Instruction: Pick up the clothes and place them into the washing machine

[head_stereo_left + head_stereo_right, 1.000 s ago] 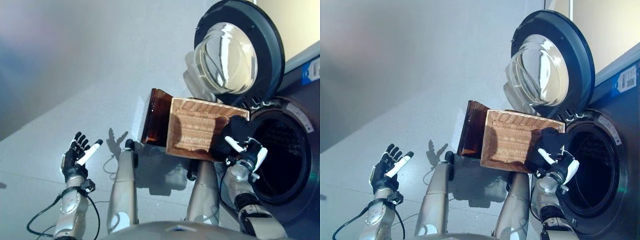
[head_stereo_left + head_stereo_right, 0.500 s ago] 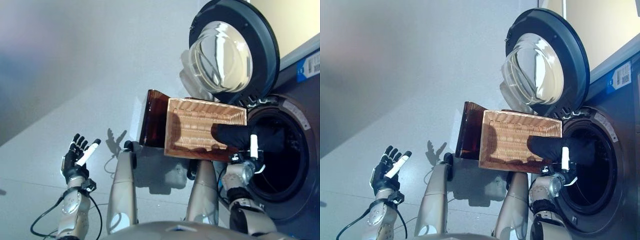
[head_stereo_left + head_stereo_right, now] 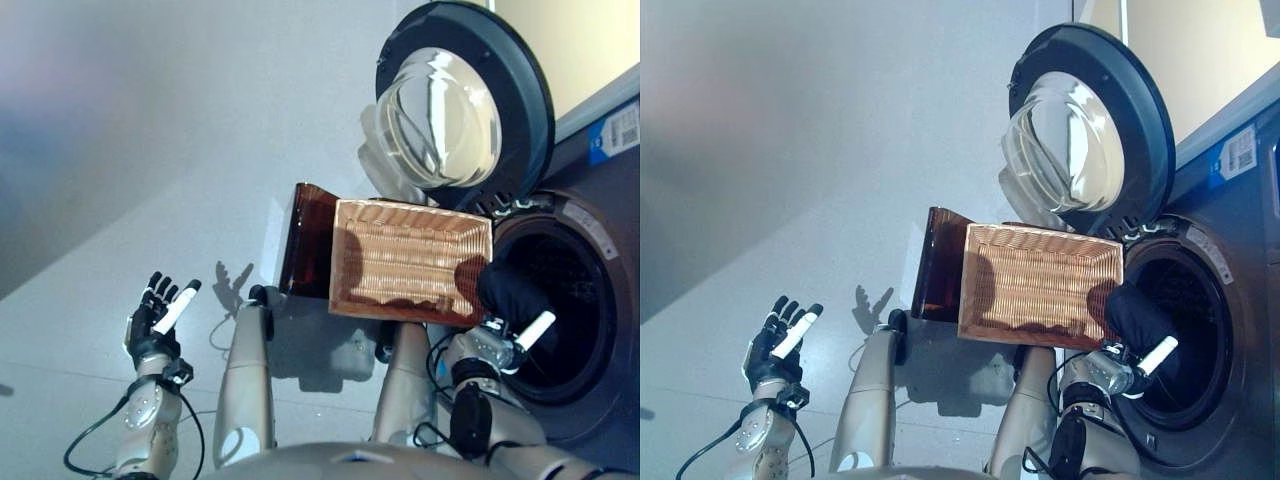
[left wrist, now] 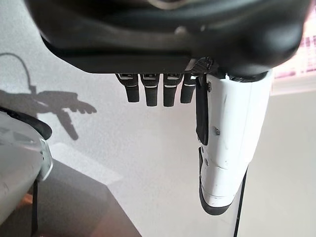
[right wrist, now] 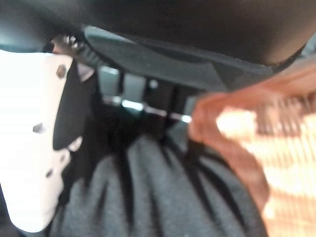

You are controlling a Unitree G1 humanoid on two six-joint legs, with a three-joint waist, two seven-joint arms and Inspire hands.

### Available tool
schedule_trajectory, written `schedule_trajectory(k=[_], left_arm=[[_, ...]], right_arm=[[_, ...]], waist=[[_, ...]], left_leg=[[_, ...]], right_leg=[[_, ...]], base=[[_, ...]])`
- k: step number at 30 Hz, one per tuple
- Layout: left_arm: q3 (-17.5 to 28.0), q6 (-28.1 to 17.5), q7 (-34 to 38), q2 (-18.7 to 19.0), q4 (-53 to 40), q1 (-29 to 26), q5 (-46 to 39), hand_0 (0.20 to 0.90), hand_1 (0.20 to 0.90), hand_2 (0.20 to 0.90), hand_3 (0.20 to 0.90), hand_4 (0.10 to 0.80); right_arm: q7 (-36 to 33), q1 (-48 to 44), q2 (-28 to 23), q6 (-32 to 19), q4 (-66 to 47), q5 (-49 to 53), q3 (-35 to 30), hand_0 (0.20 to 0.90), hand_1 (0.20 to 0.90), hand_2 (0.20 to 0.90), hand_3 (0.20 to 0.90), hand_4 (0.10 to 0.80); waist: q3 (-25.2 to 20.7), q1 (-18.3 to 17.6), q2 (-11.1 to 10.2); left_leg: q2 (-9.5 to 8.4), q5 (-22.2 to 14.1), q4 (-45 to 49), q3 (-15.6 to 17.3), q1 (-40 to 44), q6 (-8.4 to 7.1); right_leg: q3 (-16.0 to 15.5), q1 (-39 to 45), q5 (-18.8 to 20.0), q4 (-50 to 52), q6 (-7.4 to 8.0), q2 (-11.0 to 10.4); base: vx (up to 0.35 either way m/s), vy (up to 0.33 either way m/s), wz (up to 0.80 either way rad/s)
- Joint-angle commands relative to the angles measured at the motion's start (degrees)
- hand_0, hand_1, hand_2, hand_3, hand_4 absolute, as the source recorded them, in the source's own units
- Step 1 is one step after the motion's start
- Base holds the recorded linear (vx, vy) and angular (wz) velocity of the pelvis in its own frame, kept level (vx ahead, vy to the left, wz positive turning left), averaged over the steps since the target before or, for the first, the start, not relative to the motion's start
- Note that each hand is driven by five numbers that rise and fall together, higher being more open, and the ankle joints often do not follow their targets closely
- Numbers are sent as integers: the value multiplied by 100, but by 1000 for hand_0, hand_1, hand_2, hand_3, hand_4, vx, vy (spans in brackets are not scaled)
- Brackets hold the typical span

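Note:
My right hand (image 3: 530,332) is shut on a dark grey garment (image 3: 508,292) and holds it at the rim of the washing machine's open drum (image 3: 575,300), just past the right end of the wicker basket (image 3: 410,258). In the right wrist view the fingers are curled into the bunched garment (image 5: 148,197), with the basket's rim (image 5: 237,128) beside it. The basket rests on the dark brown box (image 3: 308,240) and its woven bottom shows bare. My left hand (image 3: 155,315) is open and empty, low on the left over the floor; its fingers (image 4: 153,91) are straight.
The machine's round door (image 3: 460,100) stands swung open above the basket and the drum. The machine's dark front (image 3: 610,200) is at the right. Pale grey floor (image 3: 150,150) spreads to the left.
My right hand has carried the dark garment off the basket's right end and across to the drum opening. The left hand has stayed in place.

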Motion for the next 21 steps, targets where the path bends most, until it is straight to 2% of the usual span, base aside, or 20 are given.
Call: schedule_trajectory(k=[1,11,15,21], left_arm=[[31,-332,-59,244,-399,53,-18,900,900,900,900,800],[33,-311,-149,429,-349,165,-68,900,900,900,900,800],[-26,-302,-200,574,-458,183,-45,900,900,900,900,800],[-126,-314,-215,700,-578,213,-24,900,900,900,900,800]], right_arm=[[-132,-98,-946,-739,149,10,-383,200,200,200,200,300],[-688,-143,-2147,-789,727,-148,-900,200,200,200,200,300],[-950,-315,-2726,-712,1021,-320,-946,200,200,200,200,300],[-1266,-650,-3216,-727,1086,-587,-754,200,200,200,200,300]], waist=[[-123,3,246],[-213,-16,244],[-215,0,249],[-237,20,257]], left_leg=[[88,-145,127,-124,-82,34],[99,-168,142,-106,-122,32],[113,-181,187,-105,-156,38],[120,-154,161,-73,-176,40]], right_leg=[[225,4,534,-294,-12,-53],[219,-22,523,-302,13,-71],[243,-66,544,-298,27,-76],[249,-87,575,-325,41,-79]], base=[[5,7,-4],[2,1,-1],[-2,1,-1],[-3,2,-2]])
